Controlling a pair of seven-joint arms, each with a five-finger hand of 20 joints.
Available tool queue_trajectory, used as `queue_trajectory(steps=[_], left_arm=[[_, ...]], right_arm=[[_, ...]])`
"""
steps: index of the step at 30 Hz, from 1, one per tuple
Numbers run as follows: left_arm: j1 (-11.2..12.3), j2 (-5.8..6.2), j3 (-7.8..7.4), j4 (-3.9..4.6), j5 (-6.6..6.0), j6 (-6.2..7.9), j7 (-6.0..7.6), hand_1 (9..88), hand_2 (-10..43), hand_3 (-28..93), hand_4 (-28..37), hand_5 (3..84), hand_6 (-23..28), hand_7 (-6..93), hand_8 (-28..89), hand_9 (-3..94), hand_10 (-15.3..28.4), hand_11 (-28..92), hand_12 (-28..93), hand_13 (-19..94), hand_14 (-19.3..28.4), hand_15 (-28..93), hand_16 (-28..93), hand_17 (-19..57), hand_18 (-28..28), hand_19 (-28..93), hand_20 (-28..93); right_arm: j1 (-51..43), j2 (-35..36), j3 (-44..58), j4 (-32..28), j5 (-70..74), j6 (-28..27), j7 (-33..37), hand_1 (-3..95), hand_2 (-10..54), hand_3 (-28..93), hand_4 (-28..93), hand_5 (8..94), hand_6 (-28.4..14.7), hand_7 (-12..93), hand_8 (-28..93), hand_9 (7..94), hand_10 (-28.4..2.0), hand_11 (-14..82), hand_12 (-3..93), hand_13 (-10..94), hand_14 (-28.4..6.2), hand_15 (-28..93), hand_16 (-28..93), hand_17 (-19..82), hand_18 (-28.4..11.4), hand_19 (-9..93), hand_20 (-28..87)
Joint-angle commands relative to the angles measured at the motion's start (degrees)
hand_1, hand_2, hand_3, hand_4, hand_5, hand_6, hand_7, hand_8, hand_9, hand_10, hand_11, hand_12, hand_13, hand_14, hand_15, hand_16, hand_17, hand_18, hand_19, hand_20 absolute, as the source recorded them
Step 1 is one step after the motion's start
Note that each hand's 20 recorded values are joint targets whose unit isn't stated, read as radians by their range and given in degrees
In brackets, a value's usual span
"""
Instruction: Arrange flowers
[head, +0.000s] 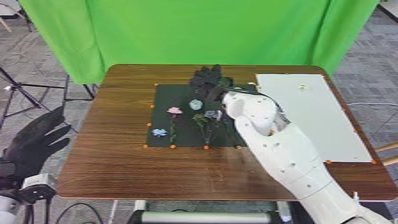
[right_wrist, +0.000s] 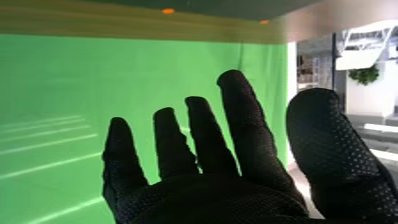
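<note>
In the head view, the right hand (head: 207, 83) is over the far part of the dark mat (head: 162, 103) on the tabletop (head: 107, 155). It does not touch the mat. The pink flower (head: 175, 110), with its long stem, and the pale blue flower (head: 195, 104) lie nearer to the robot than this hand. The blue flower (head: 159, 132) is close to the left near corner of the mat; the greenish flower (head: 201, 119) and the bluish flower (head: 212, 114) are side by side near the right forearm (head: 266, 127). On the white board (head: 298, 120), near its far end, there is a small yellowish thing, too small to name. The left hand (head: 34, 142) is beside the tabletop, its fingers straight and with nothing in them.

In the right wrist view, the fingers (right_wrist: 249, 125) are extended and apart, with no flower between them. I judge that the step in hand is between placements: the hand is free to take a flower. The next move would be to lower over one stem and pinch it gently, without dragging its neighbours.
</note>
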Motion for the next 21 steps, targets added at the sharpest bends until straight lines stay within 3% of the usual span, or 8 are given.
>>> queue_trajectory(steps=[1, 9, 21], left_arm=[[0.48, 0.17, 0.07, -0.13, 0.05, -0.10, -0.16, 22.5, -2.2, 72, -28.3, 21.3, 0.1, 21.7, -11, 18.4, 8.4, 13, 17, 15, 11.2, 19, 4, -10.2, 19.2, 38, 7], [0.39, 0.22, 0.24, -0.01, 0.00, -0.27, -0.11, 22.7, -2.1, 72, -28.3, 21.3, 0.1, 22.0, -11, 18.3, 8.4, 14, 17, 15, 11.3, 20, 4, -10.3, 19.3, 39, 7], [0.28, 0.21, 0.33, 0.10, 0.01, -0.17, -0.03, 22.6, -2.1, 72, -28.3, 21.4, 0.2, 21.7, -11, 18.2, 8.5, 14, 17, 15, 11.3, 20, 4, -10.3, 19.3, 39, 7]], right_arm=[[1.08, -1.62, -0.39, 2.87, -4.75, -1.67, 0.19, -2.6, 36.5, 93, 6, 45.5, -5.7, 13, -9, 28.3, -13.5, 1.1, 29.7, 17, -12.6, -6, 47, -10, -21.2, 39, 29], [1.21, -1.34, -0.11, 4.51, -5.56, -1.11, 2.93, -2.6, 36.3, 93, 4, 47.7, -9.1, 12, -8, 28.7, -13.9, 0.9, 29.2, 17, -12.2, -6, 47, -10, -21.0, 39, 29], [0.87, -0.19, -0.25, 4.21, -6.42, -2.45, 3.52, -2.6, 36.7, 93, 6, 54.2, -8.2, 14, -9, 30.9, -13.5, 2.3, 27.2, 18, -11.9, -6, 47, -10, -20.8, 40, 29]])
